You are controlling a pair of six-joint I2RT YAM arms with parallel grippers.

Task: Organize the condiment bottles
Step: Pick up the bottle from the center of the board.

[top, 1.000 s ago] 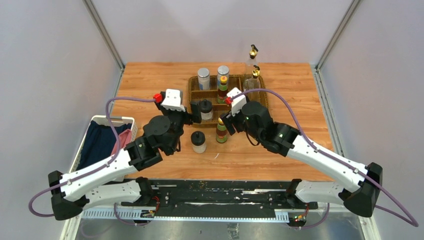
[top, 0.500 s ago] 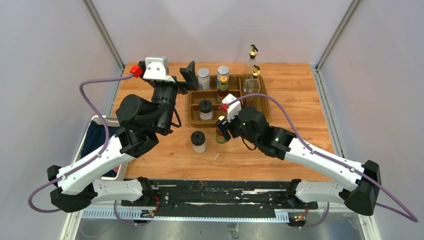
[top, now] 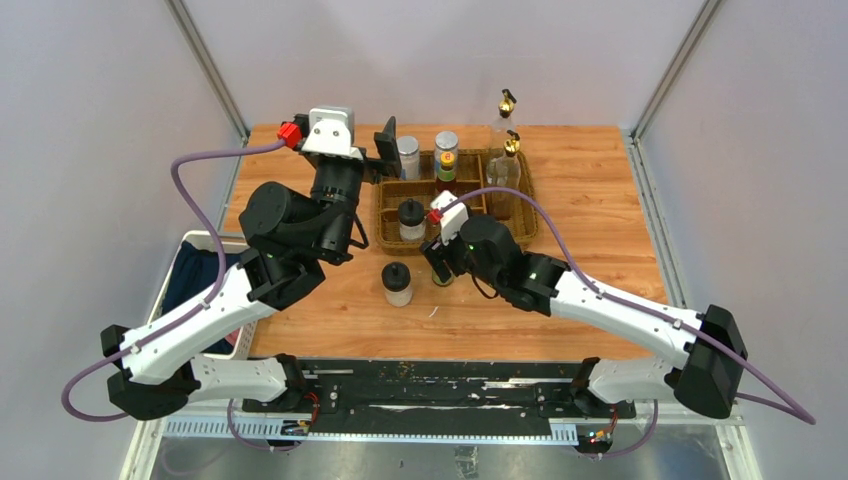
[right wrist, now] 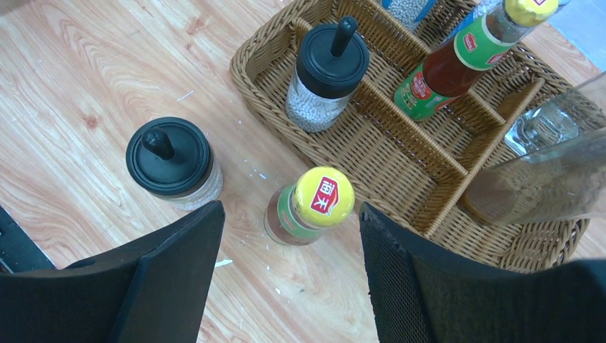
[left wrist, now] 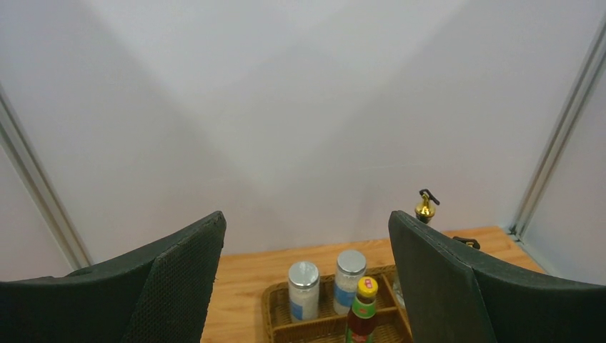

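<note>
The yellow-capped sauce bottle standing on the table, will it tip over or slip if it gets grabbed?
Probably tippy: the sauce bottle stands upright, narrow for its height, on the wooden table. Its round body looks rigid and smooth, so it may slip or roll if toppled.

1. We can read two white Chinese signs, "海天", on a red patch on the yellow cap of the sauce bottle on the table [right wrist: 323, 197], just outside the wicker tray [right wrist: 261, 107].
2. The sauce bottle in the tray [right wrist: 443, 71] has red patches too, but they are too small to read.
3. The shakers [left wrist: 304, 289] in the tray have blue labels that are too small to read.
</note>
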